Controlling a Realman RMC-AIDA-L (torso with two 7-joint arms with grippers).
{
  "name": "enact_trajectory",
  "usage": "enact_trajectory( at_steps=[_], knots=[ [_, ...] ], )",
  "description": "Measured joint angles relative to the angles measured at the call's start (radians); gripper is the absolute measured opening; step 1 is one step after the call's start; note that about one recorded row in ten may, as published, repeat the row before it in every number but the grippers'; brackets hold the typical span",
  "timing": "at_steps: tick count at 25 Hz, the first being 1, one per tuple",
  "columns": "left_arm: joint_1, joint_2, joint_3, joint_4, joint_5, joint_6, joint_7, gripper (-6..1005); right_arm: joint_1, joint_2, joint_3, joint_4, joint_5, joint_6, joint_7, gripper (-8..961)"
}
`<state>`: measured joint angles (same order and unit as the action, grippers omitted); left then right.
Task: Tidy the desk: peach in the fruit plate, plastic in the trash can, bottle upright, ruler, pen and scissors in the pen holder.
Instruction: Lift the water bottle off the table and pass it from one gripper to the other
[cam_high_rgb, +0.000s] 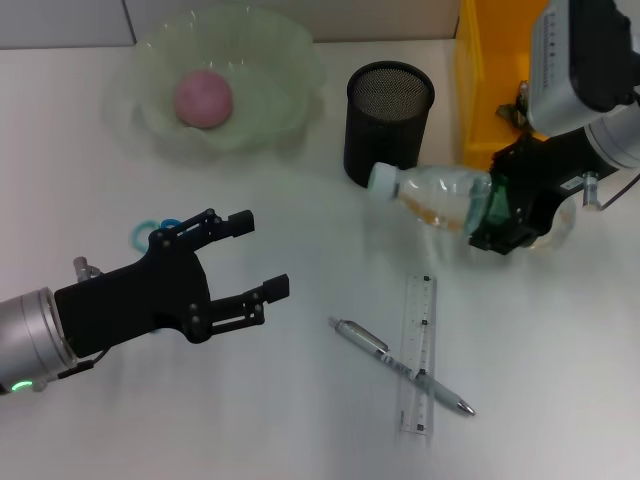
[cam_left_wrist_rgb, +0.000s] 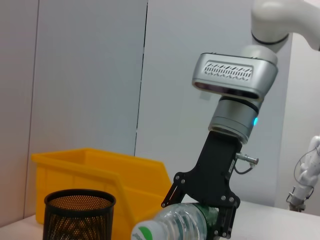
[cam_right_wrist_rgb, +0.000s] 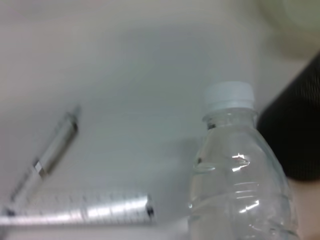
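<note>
My right gripper (cam_high_rgb: 497, 214) is shut on the clear bottle (cam_high_rgb: 437, 198), which is tilted with its white cap pointing toward the black mesh pen holder (cam_high_rgb: 388, 122). In the left wrist view the same right gripper (cam_left_wrist_rgb: 201, 214) clasps the bottle (cam_left_wrist_rgb: 172, 226); the right wrist view shows the bottle (cam_right_wrist_rgb: 240, 175) close up. A pink peach (cam_high_rgb: 204, 98) lies in the green fruit plate (cam_high_rgb: 285, 70). The pen (cam_high_rgb: 400, 365) lies across the clear ruler (cam_high_rgb: 420, 350). Blue-handled scissors (cam_high_rgb: 148, 231) peek out behind my open left gripper (cam_high_rgb: 261, 255). The plastic is out of view.
A yellow bin (cam_high_rgb: 490, 95) stands at the back right beside the pen holder, and shows in the left wrist view as the yellow bin (cam_left_wrist_rgb: 100, 175) behind the pen holder (cam_left_wrist_rgb: 80, 212). The right wrist view shows the pen (cam_right_wrist_rgb: 47, 155) and ruler (cam_right_wrist_rgb: 85, 212) on the white desk.
</note>
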<state>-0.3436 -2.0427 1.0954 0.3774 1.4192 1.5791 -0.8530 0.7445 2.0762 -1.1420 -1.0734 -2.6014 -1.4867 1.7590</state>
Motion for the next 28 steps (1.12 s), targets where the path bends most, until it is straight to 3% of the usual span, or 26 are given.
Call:
enact_trajectory(
  at_steps=[14,21,28],
  knots=[
    [-0.014,-0.020,-0.057,0.000,-0.003,0.019,-0.041,813,-0.114,-0.001,0.135,0.035,0.343,-0.002,-0.179,752],
    [-0.036,-0.023,-0.058,-0.010,-0.003,0.023,-0.060,810,-0.129,-0.005,0.212,0.199,0.530,0.003,-0.338,752],
    [-0.040,-0.023,-0.067,-0.014,-0.004,0.027,-0.064,807,-0.153,-0.001,0.219,0.369,0.710,0.032,-0.506,752]
  ],
)
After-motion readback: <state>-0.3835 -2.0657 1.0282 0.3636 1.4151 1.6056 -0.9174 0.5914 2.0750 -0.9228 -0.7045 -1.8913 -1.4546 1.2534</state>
